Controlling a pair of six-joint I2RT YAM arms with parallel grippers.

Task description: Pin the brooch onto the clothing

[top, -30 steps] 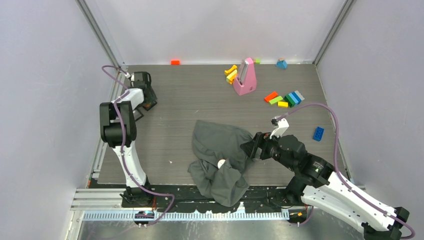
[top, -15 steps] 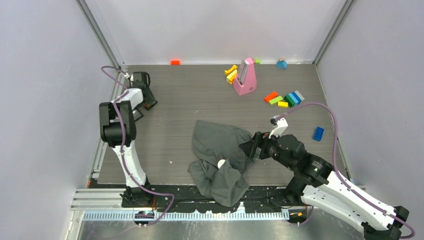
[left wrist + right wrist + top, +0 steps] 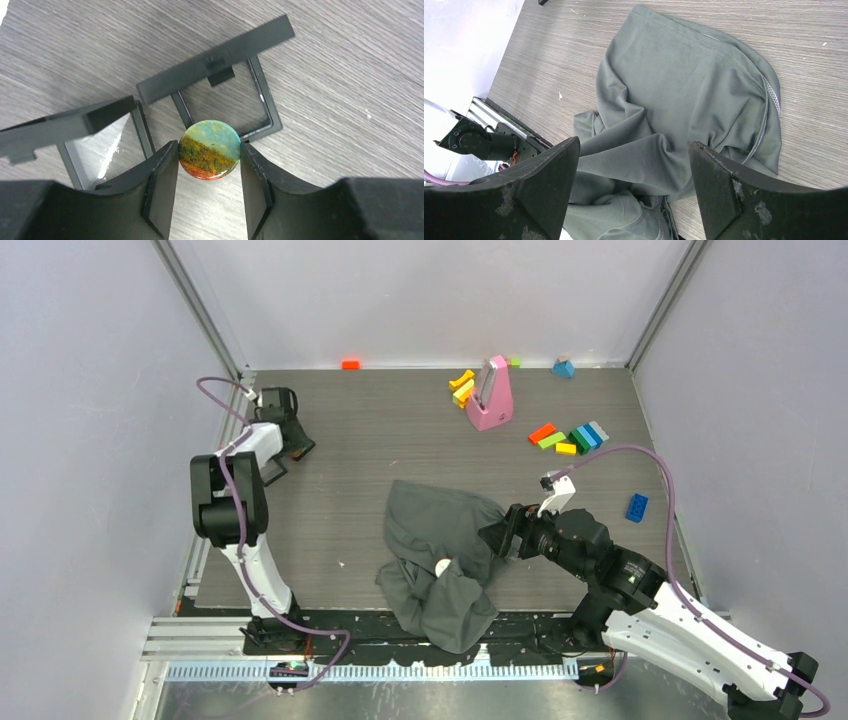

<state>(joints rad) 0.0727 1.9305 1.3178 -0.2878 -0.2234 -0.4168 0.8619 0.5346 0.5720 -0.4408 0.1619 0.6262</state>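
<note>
Brooch (image 3: 209,149) at upper left of top view by open black case (image 3: 215,65); L gripper (image 3: 209,152) just closed onto it, so pickup looks secured. R gripper (image 3: 634,146) spread wide over T-shirt (image 3: 440,540), centre-bottom.

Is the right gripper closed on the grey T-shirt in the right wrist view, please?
No, the fingers of the right gripper stand wide apart over the T-shirt, with no fabric pinched between them.

Lower folds of the T-shirt (image 3: 674,100) behind the right pincer (image 3: 634,147) fingers and past the bottom edge; brooch (image 3: 209,149) underside out of sight.
</note>
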